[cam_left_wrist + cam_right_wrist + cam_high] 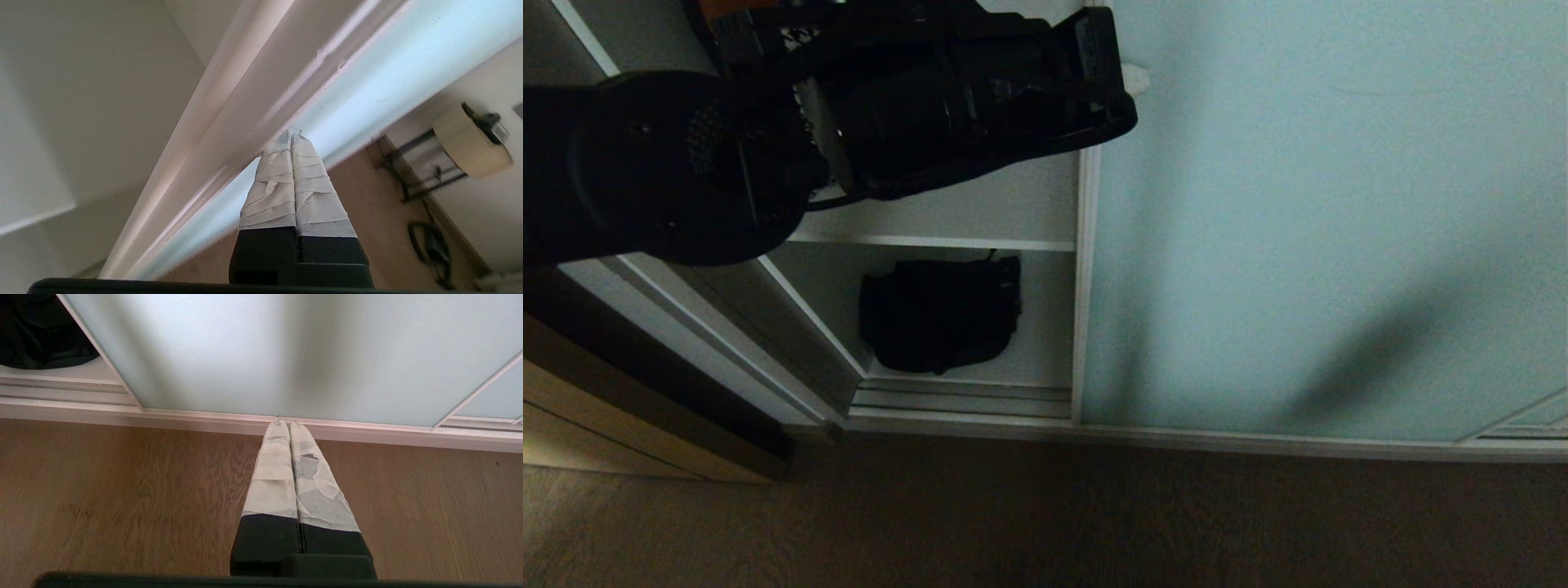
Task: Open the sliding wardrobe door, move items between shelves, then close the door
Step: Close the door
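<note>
Where closed left claw point(291, 134) points, door frame point(229, 134).

Home bedroom, sliding wardrobe door point(1323, 229), wooden floor point(1045, 523)

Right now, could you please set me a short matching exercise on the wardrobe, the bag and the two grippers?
Things:
1. black bag
2. sliding wardrobe door
3. left gripper
4. right gripper

Places or states:
A. shut, up at the door's edge
B. frosted pale blue-green
C. shut, parked low over the wooden floor
D. on the lowest shelf

Pairs: 1-D, 2-B, 3-A, 4-C
</note>
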